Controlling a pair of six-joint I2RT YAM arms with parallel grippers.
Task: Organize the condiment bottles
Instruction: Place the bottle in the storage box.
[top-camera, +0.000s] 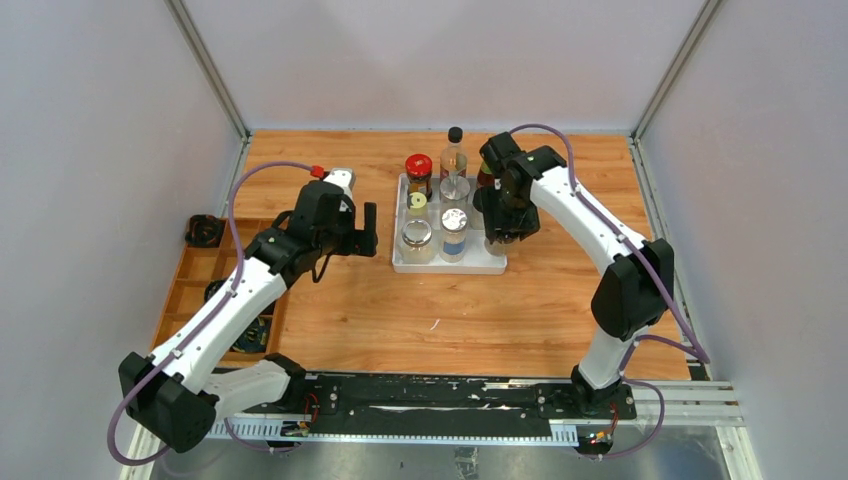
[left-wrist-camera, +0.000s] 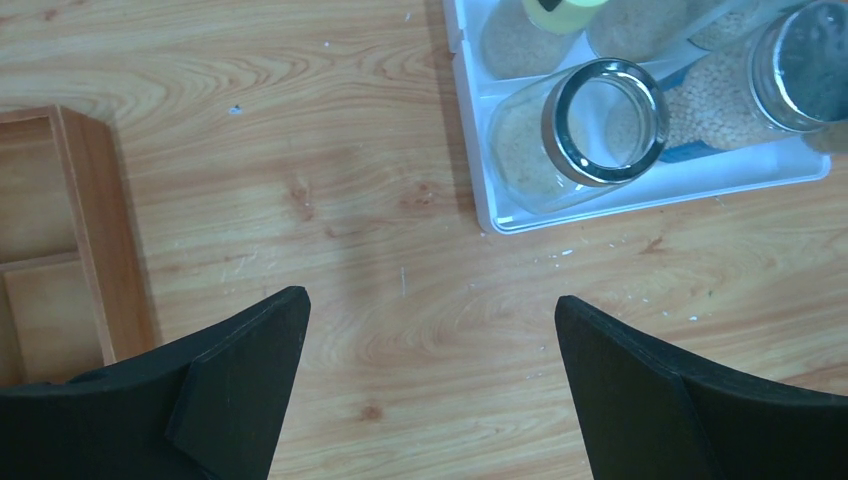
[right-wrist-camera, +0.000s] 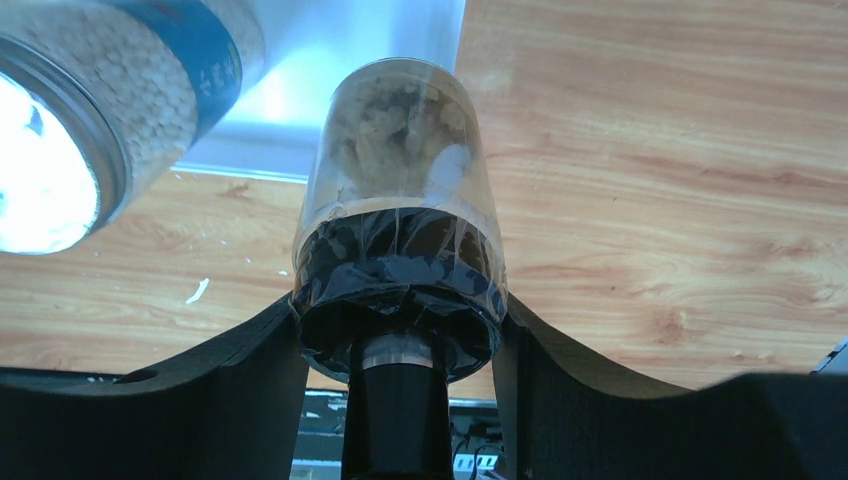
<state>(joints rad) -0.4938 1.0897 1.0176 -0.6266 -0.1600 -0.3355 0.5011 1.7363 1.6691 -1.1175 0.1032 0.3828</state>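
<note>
Several condiment bottles stand in the white tray (top-camera: 478, 266): a red-capped jar (top-camera: 419, 171), a tall clear bottle with a black cap (top-camera: 454, 158), a yellow-capped one (top-camera: 416, 204), a silver-lidded jar (top-camera: 416, 239) and a blue-labelled jar (top-camera: 454, 231). My right gripper (top-camera: 500, 228) is shut on a clear bottle with brownish contents and a black cap (right-wrist-camera: 400, 220), holding it by the neck at the tray's right edge (right-wrist-camera: 300, 120). My left gripper (top-camera: 362, 232) is open and empty over bare wood left of the tray, with the silver-lidded jar (left-wrist-camera: 598, 125) ahead of it.
A wooden compartment box (top-camera: 210, 285) sits at the left table edge and also shows in the left wrist view (left-wrist-camera: 70, 230). A red cable connector sits on the white housing of my left wrist. A dark bottle (top-camera: 485, 176) is partly hidden behind my right wrist.
</note>
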